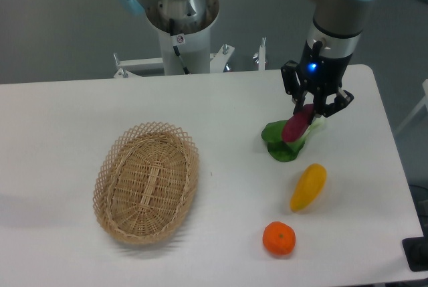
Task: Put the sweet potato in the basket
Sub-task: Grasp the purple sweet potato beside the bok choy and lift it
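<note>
The sweet potato (295,126) is dark magenta-red and hangs tilted between the fingers of my gripper (309,110), well above the table at the right. The gripper is shut on its upper end. Its lower end overlaps a green leafy vegetable (279,144) lying under it. The basket (148,181) is a light tan oval wicker one with a looped rim, at the left front of the table, with nothing in it. It lies well to the left of the gripper.
A yellow-orange oblong fruit (308,186) lies in front of the gripper. A round orange tangerine (279,239) sits near the front edge. The robot's white base column (182,26) stands at the back. The table's right edge (391,140) is close to the gripper.
</note>
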